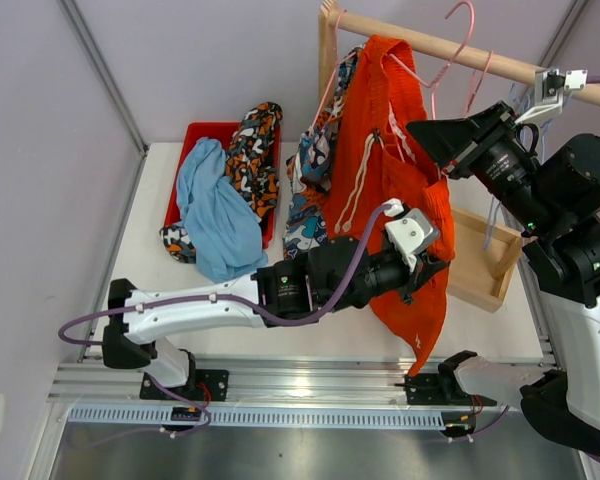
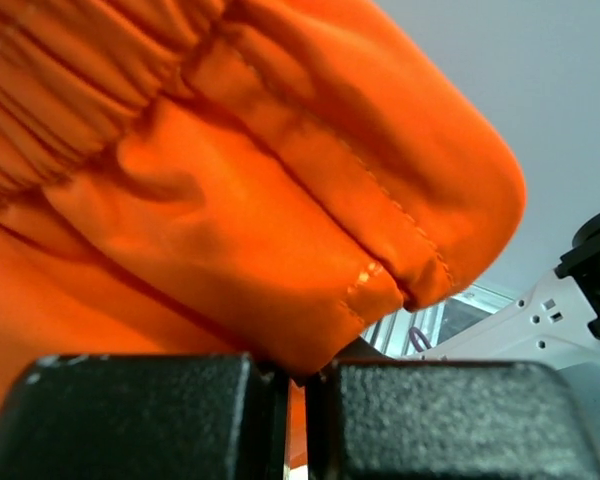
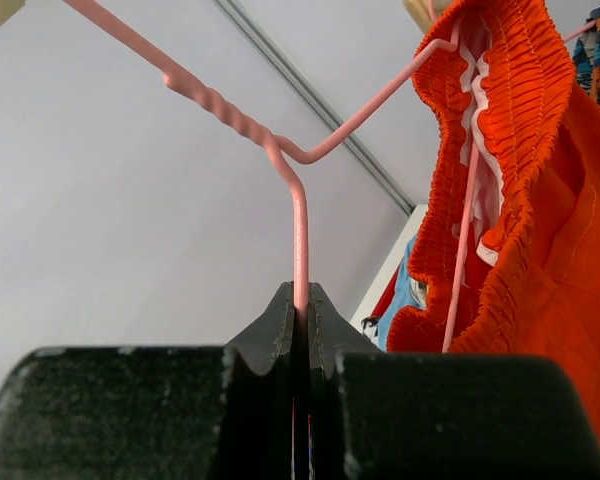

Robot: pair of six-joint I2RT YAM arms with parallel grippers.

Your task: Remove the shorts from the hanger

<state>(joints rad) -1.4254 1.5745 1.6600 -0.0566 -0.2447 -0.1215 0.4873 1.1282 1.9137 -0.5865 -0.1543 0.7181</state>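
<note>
Bright orange shorts (image 1: 380, 140) with a white drawstring hang from a pink wire hanger (image 1: 450, 55) on the wooden rail (image 1: 500, 65). My right gripper (image 1: 427, 133) is shut on the hanger wire (image 3: 300, 240) just below its twisted neck, and its jaws (image 3: 300, 300) pinch the wire. The hanger's arm runs into the elastic waistband (image 3: 500, 120). My left gripper (image 1: 432, 262) is low on the shorts, shut on a fold of orange fabric (image 2: 230, 200). That fold is caught between its fingertips (image 2: 298, 375).
Teal wave-print shorts (image 1: 315, 170) hang behind the orange pair. A red bin (image 1: 205, 135) at the back left holds light blue shorts (image 1: 215, 215) and orange-black blotched shorts (image 1: 255, 155). A wooden tray (image 1: 485, 265) lies right of the orange shorts. Another pink hanger (image 1: 477, 85) hangs on the rail.
</note>
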